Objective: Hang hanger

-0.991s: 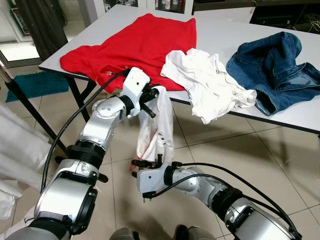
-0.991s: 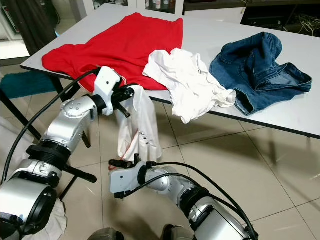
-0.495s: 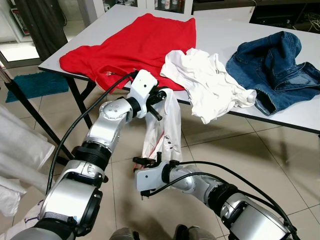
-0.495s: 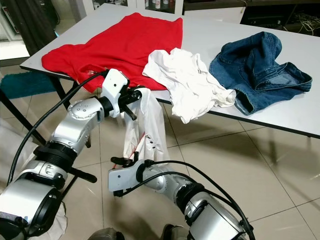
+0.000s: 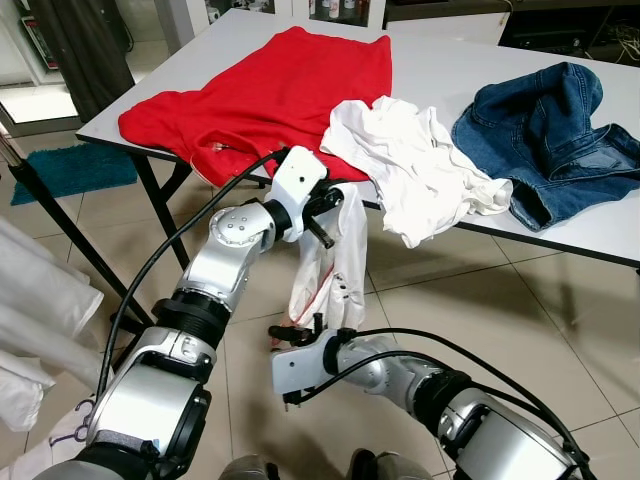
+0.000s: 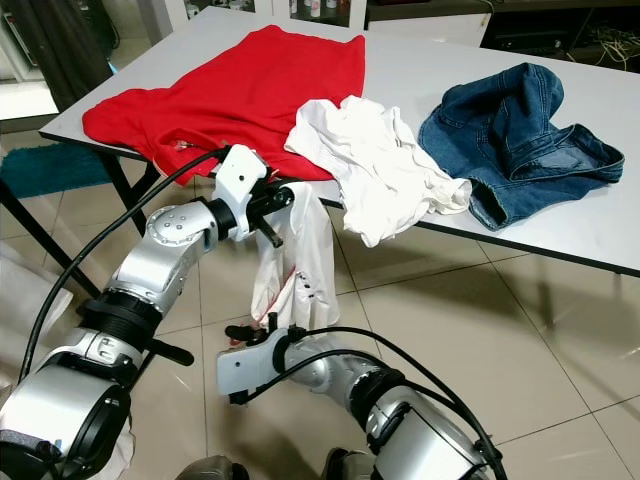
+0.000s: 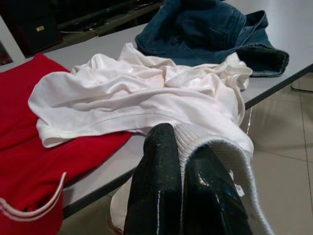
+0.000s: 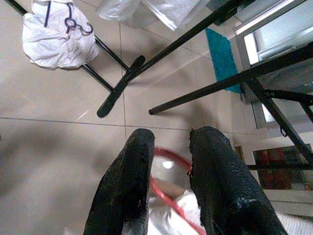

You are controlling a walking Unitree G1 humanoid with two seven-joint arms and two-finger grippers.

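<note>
While the white shirt (image 5: 325, 265) dangles from the left hand in front of the surface (image 5: 470, 60), that hand (image 5: 325, 205) is clenched on its upper fold, as the left wrist view shows with cloth pinched between the two fingers (image 7: 156, 186). Lower down, the right hand (image 5: 296, 328) sits at the shirt's hem, where a red hanger (image 8: 168, 183) pokes out; its fingers (image 8: 122, 186) bracket the red hook, though the blur there leaves it unclear whether they truly grip it or merely straddle it. On the surface lie a red shirt (image 5: 270, 90), a crumpled white garment (image 5: 415, 170) and blue jeans (image 5: 545, 135). The step in hand looks like gathering shirt and hanger together, with hanging not yet begun. A dark rack leg (image 8: 195, 32) stands near on the floor. The next move probably calls for a firm hold on the hook, then lifting it toward a rail.
</note>
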